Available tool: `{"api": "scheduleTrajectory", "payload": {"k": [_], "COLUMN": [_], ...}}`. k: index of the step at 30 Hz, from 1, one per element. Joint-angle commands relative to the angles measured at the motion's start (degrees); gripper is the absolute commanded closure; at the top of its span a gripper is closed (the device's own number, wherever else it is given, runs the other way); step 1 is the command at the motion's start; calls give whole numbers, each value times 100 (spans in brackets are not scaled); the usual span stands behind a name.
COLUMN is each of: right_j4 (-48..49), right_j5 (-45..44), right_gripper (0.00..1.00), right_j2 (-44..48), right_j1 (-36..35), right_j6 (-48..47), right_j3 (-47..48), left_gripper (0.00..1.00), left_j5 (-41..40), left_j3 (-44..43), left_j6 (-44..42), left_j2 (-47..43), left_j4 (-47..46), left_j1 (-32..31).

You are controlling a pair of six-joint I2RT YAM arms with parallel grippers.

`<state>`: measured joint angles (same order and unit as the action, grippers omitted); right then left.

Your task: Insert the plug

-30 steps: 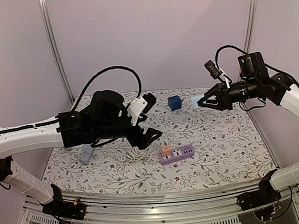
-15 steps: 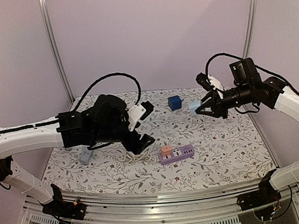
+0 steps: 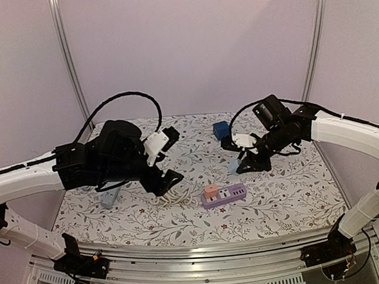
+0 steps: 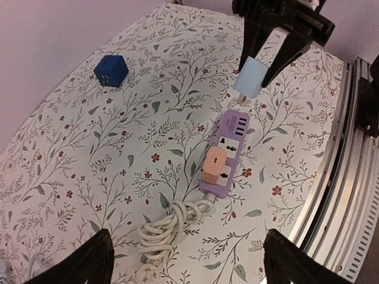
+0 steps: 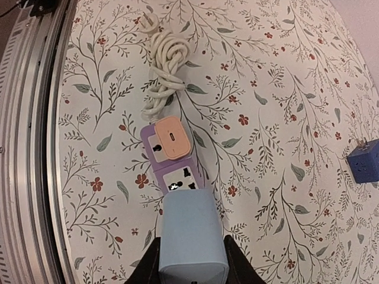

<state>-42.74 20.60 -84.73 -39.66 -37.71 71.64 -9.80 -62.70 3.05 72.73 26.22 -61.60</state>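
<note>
My right gripper (image 3: 243,162) is shut on a light blue plug (image 3: 235,167) and holds it above the table just behind the purple power strip (image 3: 223,195). In the right wrist view the plug (image 5: 192,236) sits between my fingers, over the strip's near end (image 5: 172,165). A pink plug (image 3: 210,191) sits in the strip's left socket. My left gripper (image 3: 167,182) is open and empty, hovering over the strip's coiled white cord (image 3: 174,196). The left wrist view shows the strip (image 4: 228,151), the cord (image 4: 169,225) and the light blue plug (image 4: 250,77).
A dark blue cube plug (image 3: 221,129) sits at the back centre of the floral table. A grey-blue power strip lies at the left, partly under my left arm. The metal rail (image 3: 202,250) runs along the front edge.
My right arm has swung from the back right down and left with the light blue plug, to just behind the power strip. My left arm has shifted slightly left.
</note>
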Motion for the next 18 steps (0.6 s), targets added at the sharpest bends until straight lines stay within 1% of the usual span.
{"api": "scheduleTrajectory", "payload": {"k": [1,5,10,18], "right_j4": [-334,-286,179,115], "right_j5": [-82,-117,-361,-306], "right_gripper": [100,100,100,100], "right_j2": [-422,-718,-940,-1449], "right_j1": [-68,-158,-235,-271], "right_j6": [-655,-799,-1078,-1330], "right_j3": [71,116,61,276], "left_gripper": [13,13,13,14], "left_j5": [-40,22,157,376], "left_j3": [286,484,623,715], "left_j6": [-85,-54,-41,-110], "left_j2": [-283,-475,-581,-659], "left_j4": [203,220,226,250], "left_j1": [159,217,261,365]}}
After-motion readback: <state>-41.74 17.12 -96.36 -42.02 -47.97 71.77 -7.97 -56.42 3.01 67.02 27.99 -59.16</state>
